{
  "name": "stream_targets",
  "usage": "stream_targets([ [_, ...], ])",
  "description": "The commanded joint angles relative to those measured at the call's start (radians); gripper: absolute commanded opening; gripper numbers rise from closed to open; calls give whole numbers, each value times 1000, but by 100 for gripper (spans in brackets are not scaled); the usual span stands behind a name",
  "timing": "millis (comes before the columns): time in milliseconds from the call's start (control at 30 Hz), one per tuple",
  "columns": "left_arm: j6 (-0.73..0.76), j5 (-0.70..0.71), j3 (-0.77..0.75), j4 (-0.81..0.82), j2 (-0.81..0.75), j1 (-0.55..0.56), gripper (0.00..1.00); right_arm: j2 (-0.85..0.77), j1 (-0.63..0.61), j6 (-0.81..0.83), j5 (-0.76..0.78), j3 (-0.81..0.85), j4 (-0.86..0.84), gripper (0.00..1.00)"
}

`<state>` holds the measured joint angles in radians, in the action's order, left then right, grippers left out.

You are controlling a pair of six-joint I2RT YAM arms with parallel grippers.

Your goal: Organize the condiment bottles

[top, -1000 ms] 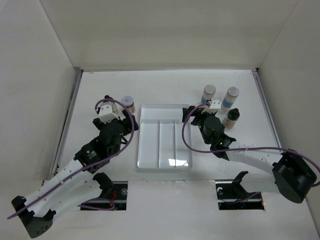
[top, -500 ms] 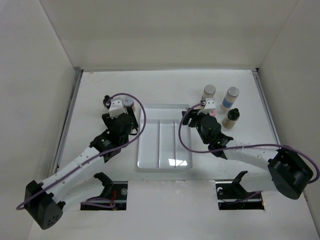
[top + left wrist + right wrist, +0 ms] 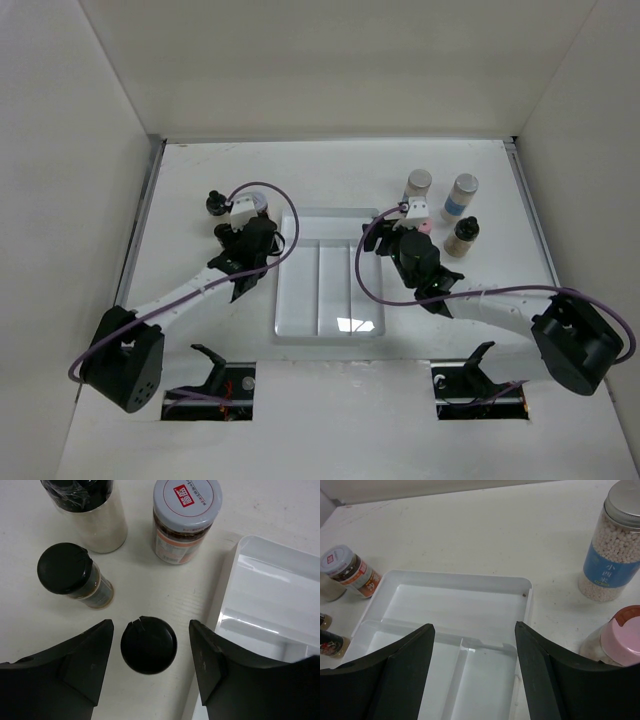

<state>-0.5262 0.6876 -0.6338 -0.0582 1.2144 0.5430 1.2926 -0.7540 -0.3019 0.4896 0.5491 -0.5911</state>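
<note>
In the left wrist view my left gripper stands open around a black-capped bottle, with a narrow gap on each side of the cap. Beyond it stand a small black-capped spice bottle, a tall jar with a black wrapped top and a jar with a silver lid and red label. My right gripper hangs open over the white divided tray, nothing between its fingers. A silver-capped, blue-labelled bottle and a pink-capped bottle stand to its right.
From above, the tray lies between the left gripper and the right gripper. Two silver-capped bottles and a dark-capped brown bottle stand at the back right. White walls enclose the table.
My left arm has come down over the bottles beside the tray, and its jaws have narrowed around the black-capped bottle. My right gripper has shifted slightly towards the tray and narrowed a little.
</note>
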Motion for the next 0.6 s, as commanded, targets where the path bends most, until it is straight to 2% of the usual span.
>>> stream_targets([
  [0, 5, -10, 0, 127, 30, -30, 59, 13, -6, 6, -13, 49, -33, 72],
  [167, 3, -19, -10, 150, 69, -38, 49, 11, -6, 4, -13, 46, -36, 72],
  [400, -18, -36, 40, 130, 24, -31, 48, 10, -6, 1, -17, 46, -29, 75],
  [567, -18, -36, 14, 104, -7, -29, 28, 13, -6, 3, -17, 48, -32, 76],
])
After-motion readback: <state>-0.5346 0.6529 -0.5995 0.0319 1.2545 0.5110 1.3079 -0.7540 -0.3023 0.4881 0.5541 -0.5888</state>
